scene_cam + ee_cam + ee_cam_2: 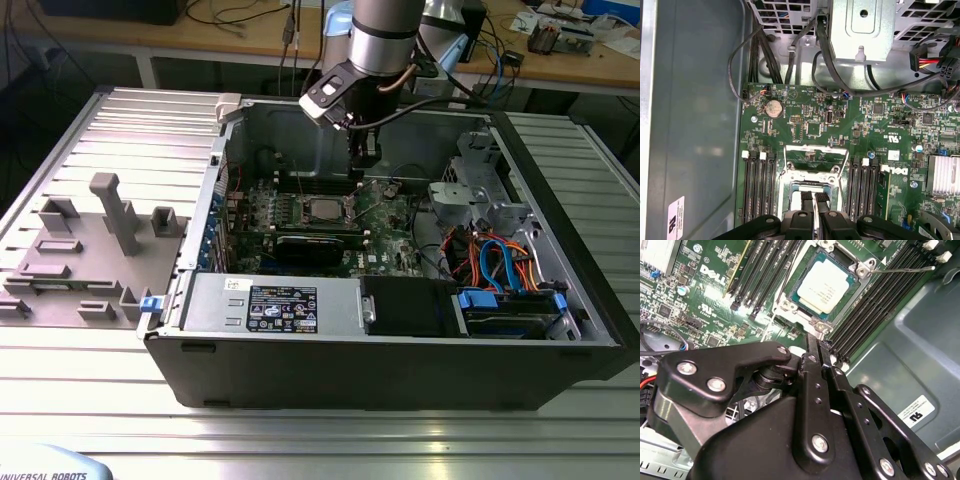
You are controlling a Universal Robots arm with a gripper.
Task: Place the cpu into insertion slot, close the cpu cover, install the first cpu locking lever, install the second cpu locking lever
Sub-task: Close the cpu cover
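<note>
Gripper [363, 160] hangs from the arm inside the open computer case [300, 375], low over the green circuit board [805, 107]. Its 2 black fingers [813, 390] are drawn together, with at most a sliver between the tips and most likely something thin clamped. In the second wrist view the insertion slot [790, 305] sits just beyond the tips, and the cpu [824, 284] lies flat in it, silvery top up, carrying fine dark print too small to read. In the first wrist view the cpu cover [816, 147] is swung off the slot, with green board showing through its square window. 1 thin metal lever [902, 269] sticks out from a slot corner over the black memory slots [875, 305]. White lettering is printed on the board. A white sticker [914, 413] with black marks sits on the grey case wall, and a black label [283, 308] faces up on a silvery metal box [210, 300] at the case's near edge.
</note>
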